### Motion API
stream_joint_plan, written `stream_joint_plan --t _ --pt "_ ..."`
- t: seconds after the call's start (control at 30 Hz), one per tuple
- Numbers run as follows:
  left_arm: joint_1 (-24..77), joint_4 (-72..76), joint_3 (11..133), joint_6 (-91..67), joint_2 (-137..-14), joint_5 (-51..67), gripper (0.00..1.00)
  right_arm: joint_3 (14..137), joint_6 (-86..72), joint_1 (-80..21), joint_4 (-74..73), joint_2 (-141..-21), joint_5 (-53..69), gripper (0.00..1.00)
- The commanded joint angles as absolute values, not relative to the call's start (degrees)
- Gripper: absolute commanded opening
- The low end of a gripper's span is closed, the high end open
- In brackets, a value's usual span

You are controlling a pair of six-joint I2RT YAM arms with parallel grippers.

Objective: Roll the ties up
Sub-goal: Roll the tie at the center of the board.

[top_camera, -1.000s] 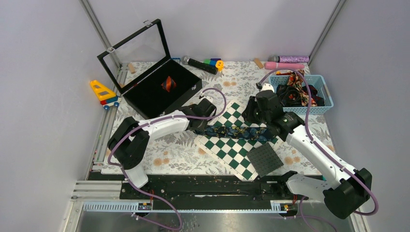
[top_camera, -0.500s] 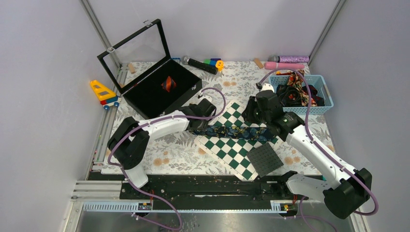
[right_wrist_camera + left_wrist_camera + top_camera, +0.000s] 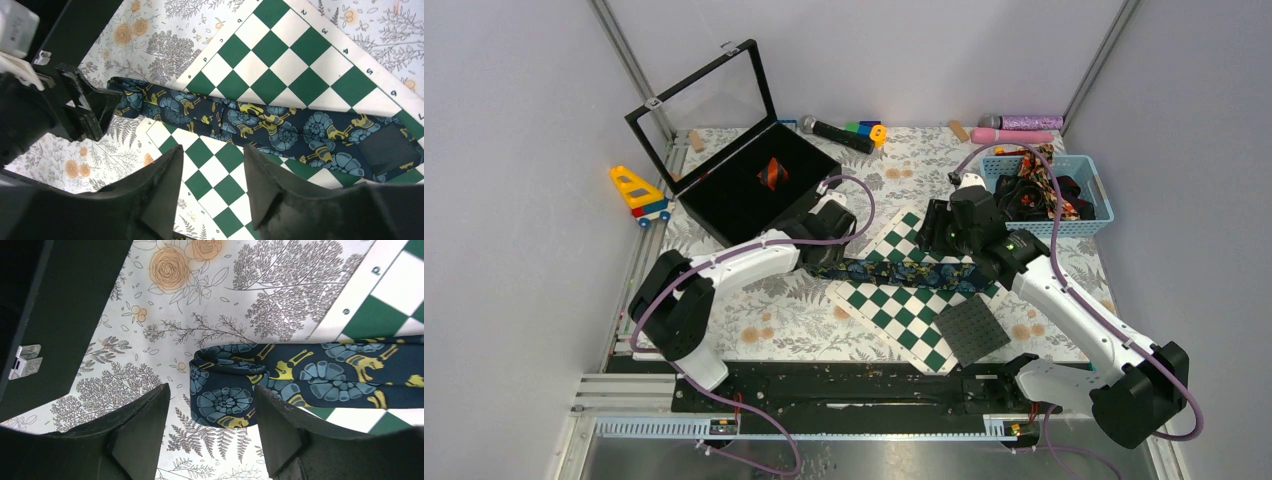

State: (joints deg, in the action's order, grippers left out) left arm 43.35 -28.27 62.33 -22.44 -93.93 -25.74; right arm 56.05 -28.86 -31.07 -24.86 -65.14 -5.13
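A dark navy tie with blue and yellow print (image 3: 904,270) lies flat across the green-and-white chequered board (image 3: 894,315). Its left end is folded over itself on the floral cloth (image 3: 225,385). My left gripper (image 3: 212,395) is open and empty, hovering over that folded end; it also shows in the top view (image 3: 816,250). My right gripper (image 3: 214,150) is open and empty above the board, near the tie's middle (image 3: 260,122), and shows in the top view (image 3: 944,235). A rolled red-orange and black striped tie (image 3: 771,173) sits in the black box. Other ties fill the blue basket (image 3: 1102,200).
The open black box (image 3: 724,200) with its raised lid stands back left, close to my left arm. A black textured pad (image 3: 972,328) lies on the board's near right corner. A toy truck (image 3: 639,192), a microphone (image 3: 834,131) and pink and purple tubes (image 3: 1014,128) lie around the edges.
My left gripper has shifted slightly to the left, still over the tie's left end. My right gripper has barely moved. The tie stays on the board.
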Motion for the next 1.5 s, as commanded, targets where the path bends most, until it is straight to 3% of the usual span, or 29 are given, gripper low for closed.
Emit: stream_joint_plan --t 0.0,0.27,0.33,0.43,0.67,0.87,1.47 --pt "43.1 -24.6 62.0 -23.6 -88.4 -23.7 0.65 56.5 -27.1 -30.8 -20.6 -65.2 -2.8 0.6" --pt "38.7 -23.1 59.0 -28.2 -73.1 -20.8 0.68 62.6 -14.8 -31.2 -14.4 -77.5 10.5 0.76" --pt "35.5 -22.1 56.8 -29.2 -67.5 -18.9 0.7 67.0 -10.1 -33.4 -15.2 -82.6 12.5 0.89" --pt "29.8 -21.6 54.1 -29.9 -60.4 -15.3 0.72 72.8 -1.6 -39.0 -16.0 -89.9 12.1 0.99" --pt "22.2 -24.8 51.8 -29.3 -53.5 -12.6 0.73 89.1 8.2 -44.9 -22.1 -108.2 22.2 1.0" --pt "19.4 -25.2 49.0 -29.9 -50.9 -10.6 0.74 97.5 14.2 -48.6 -26.4 -117.2 21.6 1.0" --pt "17.6 -25.3 47.3 -30.6 -49.8 -8.9 0.73 100.5 16.3 -51.6 -29.1 -126.1 12.8 0.97"
